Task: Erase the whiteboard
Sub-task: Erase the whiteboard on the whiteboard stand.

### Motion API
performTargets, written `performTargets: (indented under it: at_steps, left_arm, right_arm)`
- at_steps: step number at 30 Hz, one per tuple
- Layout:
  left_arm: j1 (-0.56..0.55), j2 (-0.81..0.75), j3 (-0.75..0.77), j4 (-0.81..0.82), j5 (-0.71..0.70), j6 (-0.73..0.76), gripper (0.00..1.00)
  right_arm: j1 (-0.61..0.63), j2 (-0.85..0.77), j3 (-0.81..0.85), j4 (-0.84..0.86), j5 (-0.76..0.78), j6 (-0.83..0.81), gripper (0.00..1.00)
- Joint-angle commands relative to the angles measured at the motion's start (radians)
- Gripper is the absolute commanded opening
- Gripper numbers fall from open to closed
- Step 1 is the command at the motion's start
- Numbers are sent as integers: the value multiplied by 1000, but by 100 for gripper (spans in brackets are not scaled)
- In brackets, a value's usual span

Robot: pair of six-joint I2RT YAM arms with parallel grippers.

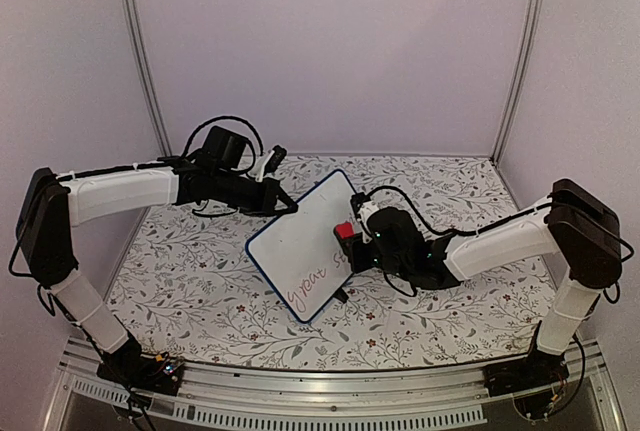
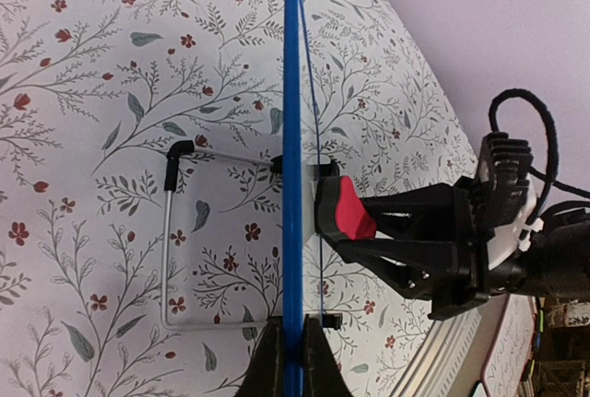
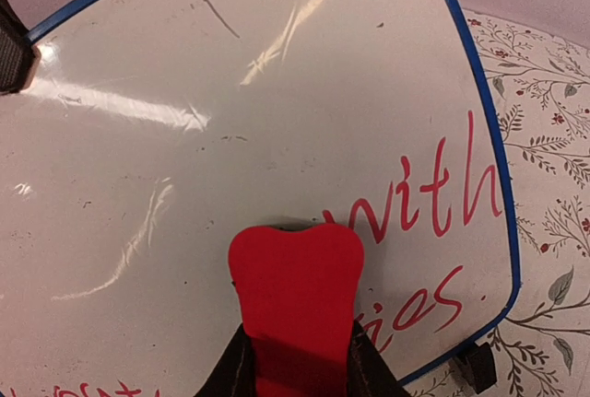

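Pale lilac walls point(image 1: 330, 51) close in the back and both sides, with slim metal posts point(image 1: 140, 51) in the rear corners. The table is covered by a white cloth point(image 1: 200, 281) printed with grey-green sprigs and small red flowers, and a metal rail point(image 1: 330, 391) runs along the near edge, where the two arms are bolted.

The whiteboard point(image 1: 300, 251) stands near the middle of the cloth, raised on edge and tilted, its face turned toward the right arm. The left gripper point(image 1: 285, 206) has its fingers clamped on the blue rim at the board's upper left side. From the left wrist the board appears edge-on, with a thin wire stand point(image 2: 171, 231) behind it over the cloth.

The right gripper point(image 1: 350, 241) has its fingers closed on a red eraser point(image 1: 344, 230), which is set against the board's face near its right side. Red writing point(image 3: 424, 204) remains on the board beside and below the eraser. The upper part of the face is glossy and bare, with streaks of reflected light. A black clip foot point(image 3: 475, 365) sits at the board's lower corner.
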Motion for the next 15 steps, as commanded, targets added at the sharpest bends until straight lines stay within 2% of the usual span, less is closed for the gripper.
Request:
performTargets:
  at_steps: [1,4,15]
  left_arm:
    - [-33,3,5,12,79,22,0]
    - [-34,3,5,12,82,22,0]
    - [-34,6,5,12,82,22,0]
  right_arm:
    - [-9,27,6,-18,-48,2,23]
    - [-6,11,-31,0,-87,16,23]
    - [47,-1,-99,-4,-67,57,22]
